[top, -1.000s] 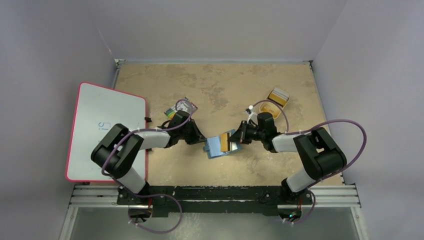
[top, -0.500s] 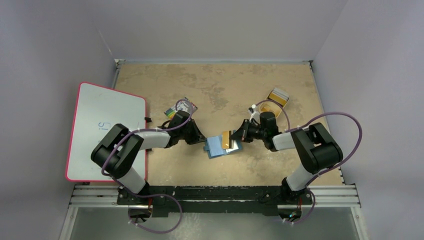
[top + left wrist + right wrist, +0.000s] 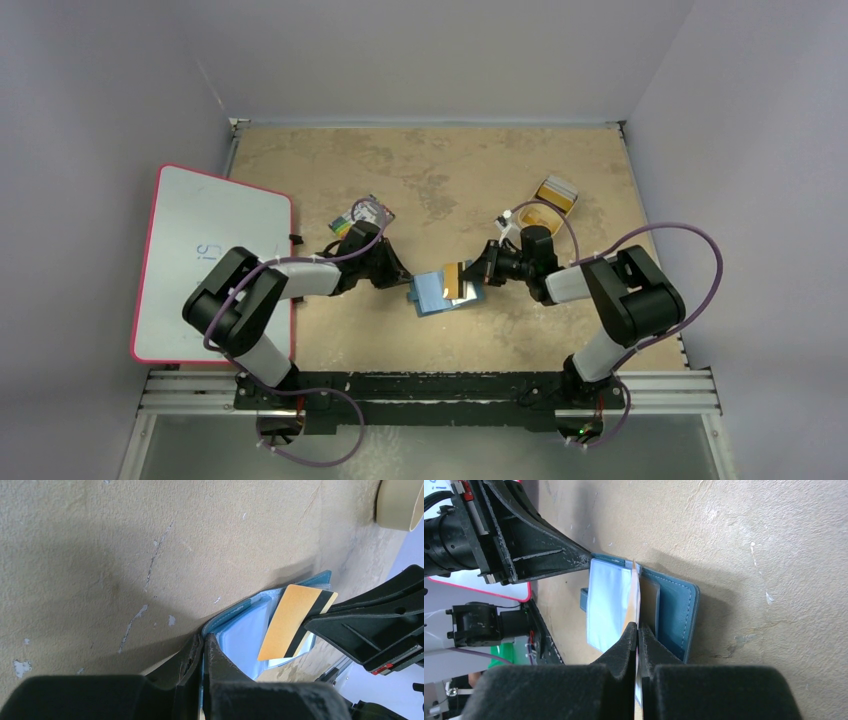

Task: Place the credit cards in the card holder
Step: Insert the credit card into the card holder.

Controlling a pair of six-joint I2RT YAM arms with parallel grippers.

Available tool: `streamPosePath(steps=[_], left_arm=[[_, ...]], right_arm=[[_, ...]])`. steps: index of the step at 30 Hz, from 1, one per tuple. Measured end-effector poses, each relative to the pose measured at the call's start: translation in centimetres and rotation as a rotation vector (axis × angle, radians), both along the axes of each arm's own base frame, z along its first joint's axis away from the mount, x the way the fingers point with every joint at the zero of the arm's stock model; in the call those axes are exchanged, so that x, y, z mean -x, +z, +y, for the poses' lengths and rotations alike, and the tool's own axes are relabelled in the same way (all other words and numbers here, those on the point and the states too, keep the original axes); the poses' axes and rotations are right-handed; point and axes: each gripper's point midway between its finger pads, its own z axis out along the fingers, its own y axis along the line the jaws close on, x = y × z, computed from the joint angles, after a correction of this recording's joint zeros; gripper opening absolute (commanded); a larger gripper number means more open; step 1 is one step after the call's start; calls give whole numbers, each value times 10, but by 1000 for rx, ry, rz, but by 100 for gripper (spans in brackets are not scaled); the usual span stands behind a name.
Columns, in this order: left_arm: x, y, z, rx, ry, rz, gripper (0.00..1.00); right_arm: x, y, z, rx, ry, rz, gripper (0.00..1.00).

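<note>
The card holder (image 3: 432, 292) is a teal wallet lying open on the table, its light-blue lining (image 3: 250, 630) facing up. My left gripper (image 3: 405, 284) is shut on its left edge (image 3: 204, 641). My right gripper (image 3: 477, 276) is shut on an orange credit card (image 3: 452, 279) with a dark stripe (image 3: 287, 622). The card slants over the wallet's right half. In the right wrist view the card (image 3: 636, 592) shows edge-on between the lining (image 3: 606, 602) and the teal cover (image 3: 676, 612). Whether its tip is inside a pocket cannot be told. More credit cards (image 3: 556, 192) lie at the back right.
A shallow tan tray (image 3: 538, 216) sits behind the right arm, next to the spare cards. A flat pack with coloured stripes (image 3: 360, 213) lies behind the left gripper. A white board with a pink rim (image 3: 205, 255) covers the table's left edge.
The right arm has shifted slightly and the orange card has edged a little to the right. The left gripper and the wallet have stayed put.
</note>
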Motion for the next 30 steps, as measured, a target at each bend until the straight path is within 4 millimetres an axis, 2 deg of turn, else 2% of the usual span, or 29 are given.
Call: streamPosePath(steps=[22,30], left_arm=[[-1,0,0,1,9,1,0],[-1,0,0,-1,9,1,0]], right_arm=[[14,-4,2,4,71,10,0],[12,3,2,15,73,-28,0]])
